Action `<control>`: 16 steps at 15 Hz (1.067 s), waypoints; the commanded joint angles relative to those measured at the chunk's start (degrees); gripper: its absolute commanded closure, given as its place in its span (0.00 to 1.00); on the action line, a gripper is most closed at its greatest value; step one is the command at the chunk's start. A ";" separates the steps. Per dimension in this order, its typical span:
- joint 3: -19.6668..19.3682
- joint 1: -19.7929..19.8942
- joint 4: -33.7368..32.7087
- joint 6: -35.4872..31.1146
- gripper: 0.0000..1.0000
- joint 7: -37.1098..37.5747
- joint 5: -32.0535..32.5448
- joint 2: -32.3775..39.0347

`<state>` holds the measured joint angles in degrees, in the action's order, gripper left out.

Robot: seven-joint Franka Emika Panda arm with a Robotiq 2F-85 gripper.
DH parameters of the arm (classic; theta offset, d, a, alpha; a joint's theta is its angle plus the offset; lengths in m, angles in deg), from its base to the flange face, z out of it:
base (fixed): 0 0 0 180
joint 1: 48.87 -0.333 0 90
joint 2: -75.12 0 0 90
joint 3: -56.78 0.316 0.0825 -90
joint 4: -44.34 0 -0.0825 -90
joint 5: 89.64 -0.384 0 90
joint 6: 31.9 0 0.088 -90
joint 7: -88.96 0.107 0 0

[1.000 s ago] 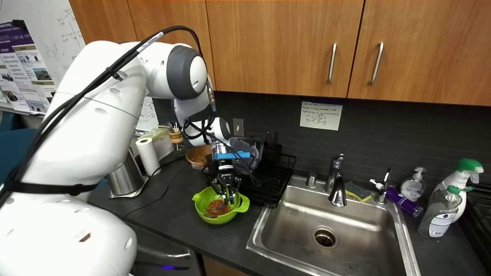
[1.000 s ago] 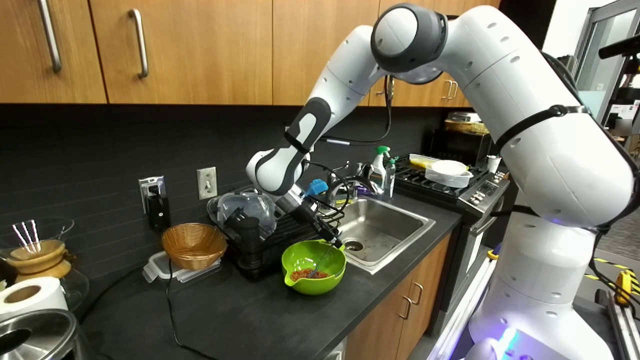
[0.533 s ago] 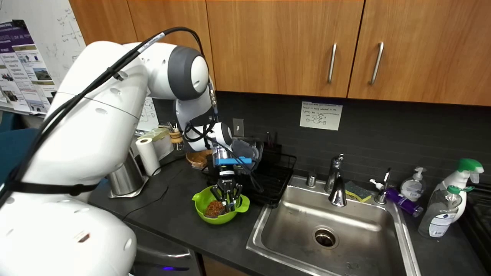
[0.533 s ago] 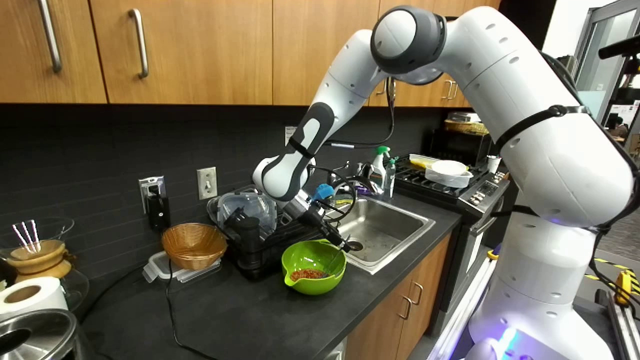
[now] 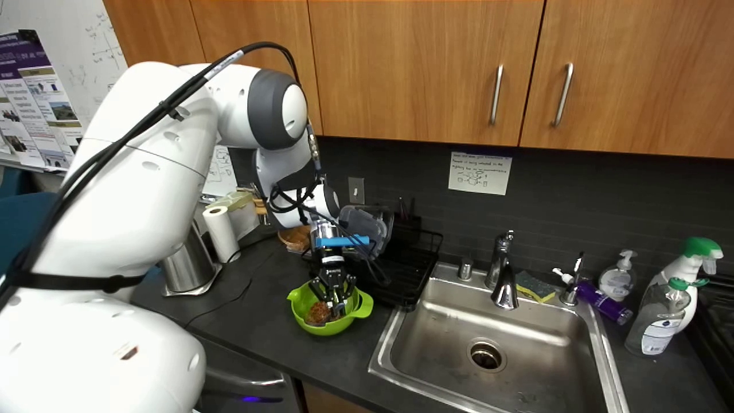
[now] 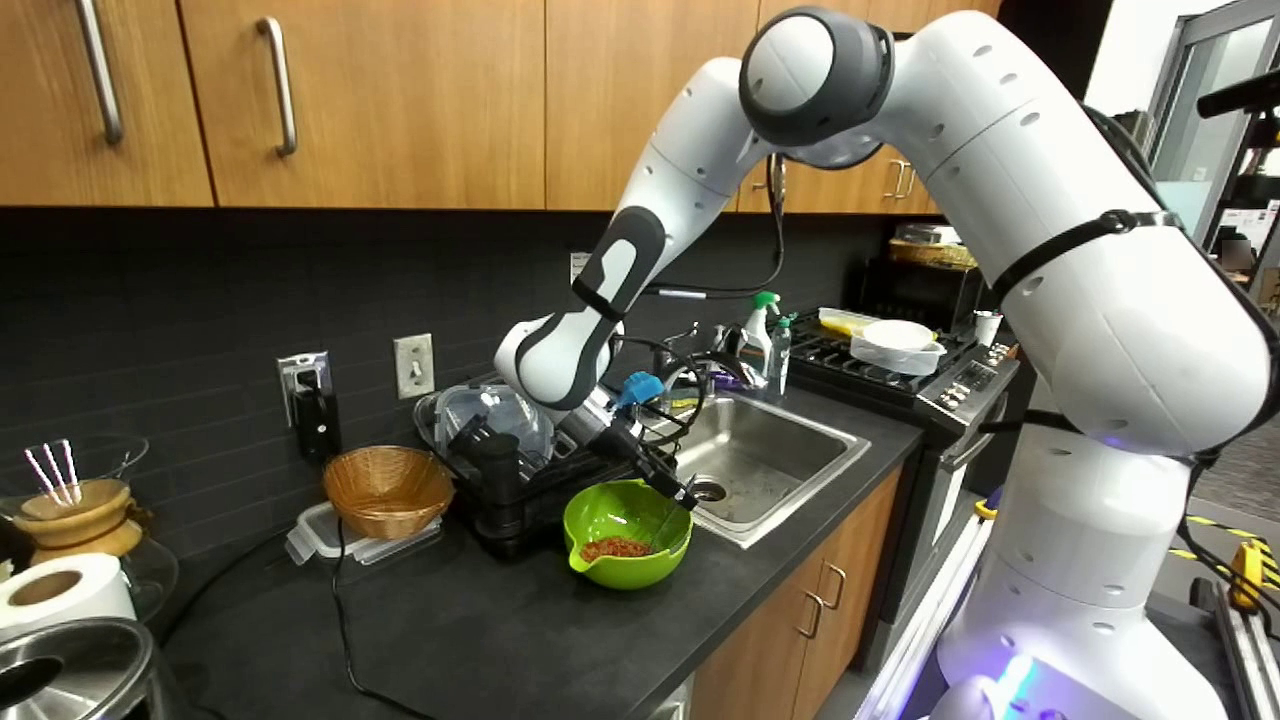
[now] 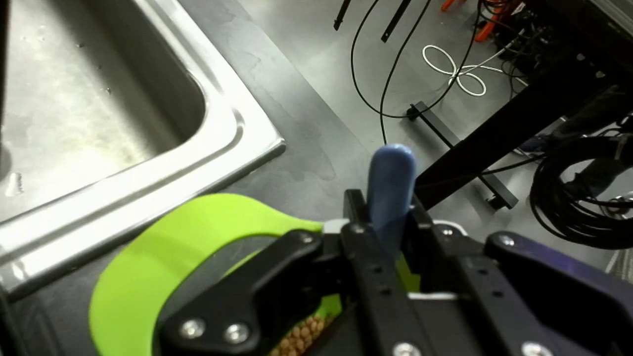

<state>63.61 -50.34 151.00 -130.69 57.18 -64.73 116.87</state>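
My gripper (image 7: pixel 388 210) is shut on the blue handle of a utensil (image 7: pixel 392 173), which stands up between the fingers in the wrist view. In both exterior views the gripper (image 5: pixel 338 307) (image 6: pixel 686 498) is at the handle side of a lime-green bowl (image 5: pixel 304 295) (image 6: pixel 632 575). The utensil's thin grey neck (image 6: pixel 664 525) slants down into the bowl; its lower end is hard to make out. Small reddish-brown round pieces (image 5: pixel 318 313) (image 6: pixel 615 547) lie in the bowl and show in the wrist view (image 7: pixel 299 338). The bowl's loop handle (image 7: pixel 198 222) points toward the sink.
A steel sink (image 5: pixel 395 350) is beside the bowl. A black dish rack (image 5: pixel 413 287) with clear containers stands behind it. A wicker basket (image 6: pixel 388 490), a black cable (image 6: pixel 345 630), a paper towel roll (image 5: pixel 221 232) and a kettle (image 5: pixel 186 264) share the counter. Wooden cabinets (image 5: pixel 424 69) hang above.
My gripper has dipped lower at the bowl, shifting first toward the bowl's handle and then slightly back. The utensil's lower end has moved across the bowl toward the handle side. The bowl has not moved.
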 commanded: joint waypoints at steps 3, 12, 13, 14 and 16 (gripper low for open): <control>0.14 -0.90 -1.53 -1.84 0.95 -0.39 0.49 -1.18; -1.11 3.86 1.66 -10.28 0.95 -0.92 -1.34 -2.37; -1.11 4.23 2.31 -11.37 0.95 -1.14 -1.33 -2.56; -1.06 4.47 3.11 -12.46 0.95 -1.37 -1.19 -2.98; -0.85 4.68 5.28 -15.44 0.95 -1.82 -0.97 -4.57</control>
<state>62.87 -46.18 151.73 -140.83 56.03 -65.32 115.70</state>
